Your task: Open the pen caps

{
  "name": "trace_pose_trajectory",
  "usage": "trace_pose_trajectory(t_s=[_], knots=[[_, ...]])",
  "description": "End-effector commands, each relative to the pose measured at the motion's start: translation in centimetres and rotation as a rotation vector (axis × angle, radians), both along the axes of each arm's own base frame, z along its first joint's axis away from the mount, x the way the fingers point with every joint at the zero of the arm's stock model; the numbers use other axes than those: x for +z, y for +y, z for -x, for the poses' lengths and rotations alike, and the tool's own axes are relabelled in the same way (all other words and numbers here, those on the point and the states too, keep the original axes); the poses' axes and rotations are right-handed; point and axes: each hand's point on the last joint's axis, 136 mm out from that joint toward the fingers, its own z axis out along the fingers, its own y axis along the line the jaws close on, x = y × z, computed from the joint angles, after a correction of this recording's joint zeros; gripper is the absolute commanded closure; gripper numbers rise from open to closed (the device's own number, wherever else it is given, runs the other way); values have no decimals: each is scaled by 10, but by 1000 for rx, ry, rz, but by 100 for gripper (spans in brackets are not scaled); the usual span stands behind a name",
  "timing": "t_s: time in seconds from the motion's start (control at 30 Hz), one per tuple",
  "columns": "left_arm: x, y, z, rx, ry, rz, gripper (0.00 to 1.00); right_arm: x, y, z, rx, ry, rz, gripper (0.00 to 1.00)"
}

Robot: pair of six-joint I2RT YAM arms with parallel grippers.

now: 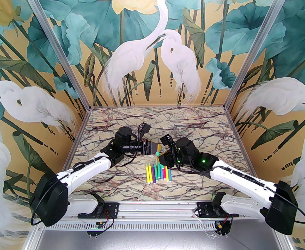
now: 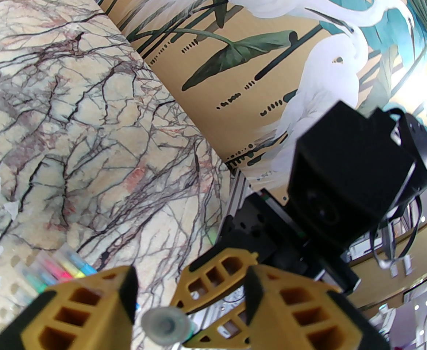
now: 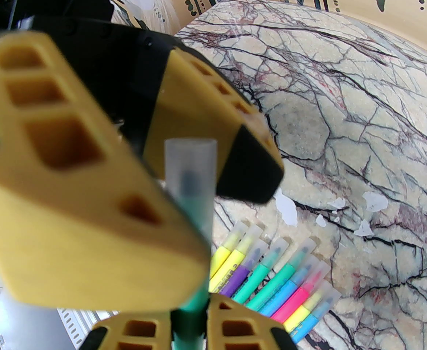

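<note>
The right gripper (image 3: 189,319) is clamped on the body of a teal-green pen (image 3: 193,297) and holds it up off the table, cap end pointing at the left arm. Its pale, see-through pen cap (image 3: 189,166) sits between the two yellow fingers of the left gripper (image 2: 191,288). In the left wrist view the cap (image 2: 166,325) shows end-on, close against one finger (image 2: 78,312), with a clear gap to the other finger (image 2: 297,312). So the left jaws stand partly apart around the cap and do not pinch it. The cap is on the pen.

From the top camera, both grippers meet above the middle of the table, the left gripper (image 1: 156,148) just left of the right gripper (image 1: 162,155), with the held pen (image 1: 157,154) between them.

The other pens (image 1: 159,172) lie side by side in a tight row on the table, just near of the grippers. They are yellow, purple, green, blue and pink, and their capped ends point to the far side (image 3: 272,283).

The table (image 1: 116,129) has a cream marble pattern with dark and reddish veins, and a few white scuffs (image 3: 286,210) just beyond the row. Walls painted with white egrets and teal lotus leaves (image 1: 152,48) close the left, far and right sides. A metal rail (image 1: 157,207) carrying the arm bases runs along the near edge.
</note>
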Motion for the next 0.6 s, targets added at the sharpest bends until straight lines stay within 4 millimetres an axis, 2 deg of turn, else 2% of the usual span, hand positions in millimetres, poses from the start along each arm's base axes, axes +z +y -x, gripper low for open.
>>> trace_pose_trajectory(t_s=[0.0,0.33,0.47,0.57], knots=[[11,-6,1,-27,-21,25,59,15,8,-3,17,-41,-38,84],[11,-7,-2,-17,-5,25,79,15,7,-4,8,-47,-42,84],[13,-7,-2,-17,0,29,90,15,7,-4,6,-52,-45,84],[14,-8,-3,-13,2,32,100,13,6,-5,1,-53,-40,76]])
